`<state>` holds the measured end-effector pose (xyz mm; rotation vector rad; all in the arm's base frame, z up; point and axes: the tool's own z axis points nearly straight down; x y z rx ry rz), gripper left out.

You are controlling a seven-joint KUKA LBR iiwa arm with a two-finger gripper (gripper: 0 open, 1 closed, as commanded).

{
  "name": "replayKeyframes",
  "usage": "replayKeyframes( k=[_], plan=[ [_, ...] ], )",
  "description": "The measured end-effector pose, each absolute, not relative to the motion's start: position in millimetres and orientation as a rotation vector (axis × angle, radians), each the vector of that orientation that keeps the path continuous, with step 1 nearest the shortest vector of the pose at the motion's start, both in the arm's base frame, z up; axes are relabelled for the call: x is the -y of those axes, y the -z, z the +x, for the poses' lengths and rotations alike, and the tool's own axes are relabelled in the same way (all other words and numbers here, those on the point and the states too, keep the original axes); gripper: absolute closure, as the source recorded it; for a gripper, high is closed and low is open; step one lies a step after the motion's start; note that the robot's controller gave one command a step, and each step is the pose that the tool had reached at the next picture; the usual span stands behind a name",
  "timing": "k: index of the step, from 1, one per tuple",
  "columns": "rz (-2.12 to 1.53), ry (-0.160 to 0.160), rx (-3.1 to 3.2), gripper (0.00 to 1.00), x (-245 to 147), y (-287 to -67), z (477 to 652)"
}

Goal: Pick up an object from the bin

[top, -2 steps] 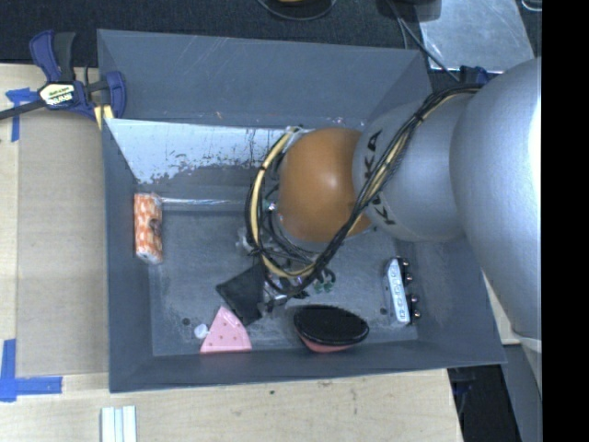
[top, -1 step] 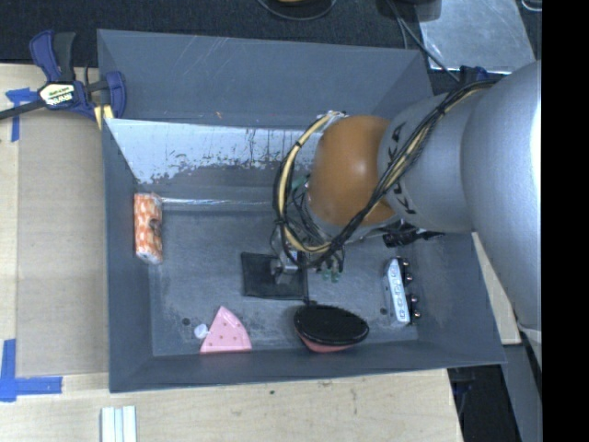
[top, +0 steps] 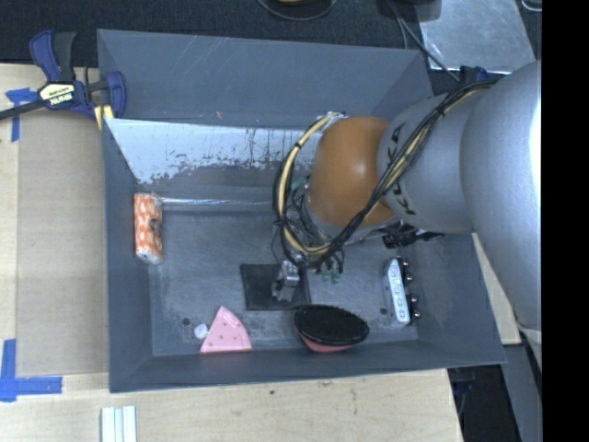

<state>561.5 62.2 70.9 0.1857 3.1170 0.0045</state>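
arm [top: 479, 155] overhead, gripper [top: 287, 285] down at a dark flat square [top: 256, 290] toward 6 o'clock; claw state i cannot tell, seemingly nothing lifted yet.

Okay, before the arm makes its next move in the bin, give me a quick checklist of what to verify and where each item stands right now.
1. Target under the gripper: ok, it sits low over the flat black square piece in mid-bin.
2. Anything held: cannot tell.
3. Room beside the target: not ok, the black oval thing lies close by and might get nudged.
4. Other things out of the way: ok, the pink wedge and the orange packet lie well apart.
5. Clearance to the bin wall: ok.
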Motion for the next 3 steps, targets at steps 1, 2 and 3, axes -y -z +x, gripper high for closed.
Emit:
replayKeyframes(
  k=[1, 2, 3],
  plan=[
    [0.187, -0.005, -3.115, 1.0, -62, -72, 562.4],
    [0.187, -0.005, -3.115, 1.0, -62, -72, 562.4],
    [0.225, -0.004, -3.116, 1.0, -63, -176, 557.0]
  ],
)
